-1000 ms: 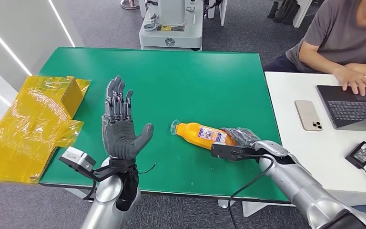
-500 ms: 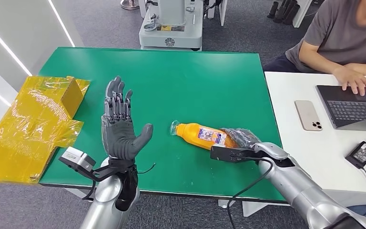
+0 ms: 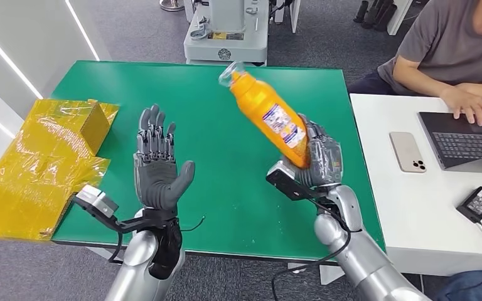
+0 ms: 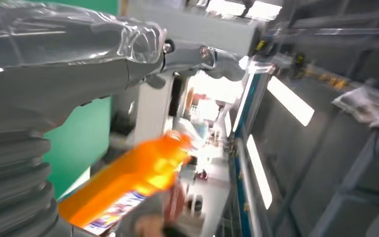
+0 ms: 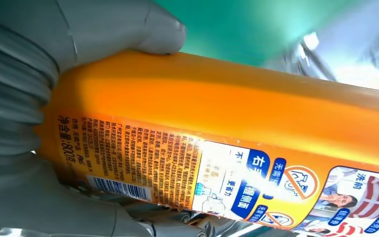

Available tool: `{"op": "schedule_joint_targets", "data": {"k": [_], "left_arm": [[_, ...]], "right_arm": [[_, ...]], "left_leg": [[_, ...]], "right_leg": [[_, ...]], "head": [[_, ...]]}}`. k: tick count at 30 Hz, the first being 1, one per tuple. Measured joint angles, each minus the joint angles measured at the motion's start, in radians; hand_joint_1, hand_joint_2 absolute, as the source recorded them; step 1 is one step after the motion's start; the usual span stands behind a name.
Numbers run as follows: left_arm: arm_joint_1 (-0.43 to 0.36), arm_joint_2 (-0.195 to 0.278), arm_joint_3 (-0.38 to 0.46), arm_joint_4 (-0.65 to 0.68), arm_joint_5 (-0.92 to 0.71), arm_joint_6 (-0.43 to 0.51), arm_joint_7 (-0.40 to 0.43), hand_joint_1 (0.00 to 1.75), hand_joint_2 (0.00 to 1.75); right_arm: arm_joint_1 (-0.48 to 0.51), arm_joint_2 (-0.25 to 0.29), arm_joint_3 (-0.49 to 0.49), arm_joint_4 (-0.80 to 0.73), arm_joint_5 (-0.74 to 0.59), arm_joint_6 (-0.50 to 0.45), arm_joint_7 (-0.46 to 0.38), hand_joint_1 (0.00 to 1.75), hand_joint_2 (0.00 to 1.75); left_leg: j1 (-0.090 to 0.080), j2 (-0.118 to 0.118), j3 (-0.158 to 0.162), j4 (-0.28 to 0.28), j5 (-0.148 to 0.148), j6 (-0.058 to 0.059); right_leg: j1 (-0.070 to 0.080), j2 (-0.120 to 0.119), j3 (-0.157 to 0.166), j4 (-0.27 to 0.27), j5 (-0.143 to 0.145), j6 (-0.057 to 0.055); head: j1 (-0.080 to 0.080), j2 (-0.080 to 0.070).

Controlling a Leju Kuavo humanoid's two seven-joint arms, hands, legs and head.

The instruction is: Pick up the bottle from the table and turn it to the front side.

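Observation:
My right hand [image 3: 319, 160] grips the lower end of an orange bottle [image 3: 268, 116] and holds it up above the green table [image 3: 226, 119], tilted with its clear cap toward the far left. The bottle's label with a barcode and blue and white print faces the right wrist camera [image 5: 217, 163], and my thumb [image 5: 123, 29] presses on its side. My left hand [image 3: 157, 163] stands upright over the table's near left part, palm toward me and fingers spread, holding nothing. In the left wrist view the bottle [image 4: 138, 182] appears blurred beyond my left hand [image 4: 44, 113].
A yellow wrapped package [image 3: 44, 157] lies at the table's left edge. To the right stands a white desk [image 3: 408, 207] with a phone [image 3: 406, 151], a laptop [image 3: 471, 141] and a person [image 3: 452, 56] typing. A grey machine [image 3: 226, 31] stands behind the table.
My right hand has lifted the bottle off the table and swung it from lying flat to a raised, tilted pose. The left hand has barely moved.

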Motion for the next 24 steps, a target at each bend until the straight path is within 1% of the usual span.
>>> {"op": "schedule_joint_targets", "data": {"k": [2,4,7,11,14,16,19,24], "left_arm": [[0.0,0.003,0.0,0.004,0.02,-0.013,0.002,0.0,1.75],[0.0,0.004,0.0,0.006,0.026,-0.017,0.002,0.0,1.75],[0.001,0.004,0.0,0.008,0.027,-0.02,0.002,0.0,1.75],[0.003,0.004,0.0,0.01,0.025,-0.02,0.002,0.0,1.75],[0.003,0.003,0.0,0.013,0.025,-0.023,0.004,0.0,1.75],[0.0,0.003,0.0,0.019,0.035,-0.04,0.016,0.0,1.75],[-0.015,0.004,0.0,0.043,0.05,-0.1,0.05,0.0,1.75],[-0.035,0.004,-0.009,0.099,0.031,-0.208,0.068,0.0,1.75]], "right_arm": [[0.039,0.018,-0.03,-0.029,-0.019,-0.052,-0.032,1.75,1.75],[0.074,0.033,-0.052,-0.057,-0.027,-0.069,-0.069,1.75,1.75],[0.118,0.058,-0.09,-0.099,-0.014,-0.071,-0.121,1.75,1.75],[0.146,0.078,-0.127,-0.134,-0.008,-0.071,-0.148,1.75,1.75],[0.173,0.1,-0.163,-0.166,0.013,-0.071,-0.212,1.75,1.75],[0.187,0.113,-0.18,-0.187,0.02,-0.071,-0.247,1.75,1.75],[0.191,0.117,-0.169,-0.196,0.005,-0.068,-0.259,1.75,1.75],[0.189,0.106,-0.093,-0.196,-0.015,-0.028,-0.247,1.75,1.75]], "left_leg": [[0.0,0.0,0.0,0.0,0.0,0.0],[0.0,0.001,0.0,0.0,0.0,0.0],[0.0,0.0,-0.001,0.0,0.0,0.0],[0.0,0.0,-0.001,0.0,0.0,0.0],[0.0,0.0,0.0,0.0,0.0,0.0],[0.0,0.0,0.0,0.0,0.0,0.0],[0.0,0.001,0.0,0.0,0.0,0.0],[0.0,0.001,0.0,0.0,0.0,0.0]], "right_leg": [[0.0,0.0,0.0,0.0,0.0,0.0],[0.0,0.001,0.0,0.0,0.0,0.0],[0.0,0.0,0.0,-0.001,0.0,0.0],[0.0,0.0,0.0,-0.001,0.0,0.0],[0.0,0.0,0.0,-0.001,0.0,0.0],[0.0,0.0,0.0,-0.001,0.0,0.0],[0.0,0.0,0.0,-0.001,0.0,0.0],[0.0,0.001,0.0,-0.001,0.0,0.0]], "head": [[0.0,0.0],[0.0,0.0],[0.0,0.0],[0.0,0.0],[0.0,0.0],[0.0,0.0],[0.0,0.0],[0.0,0.0]]}}
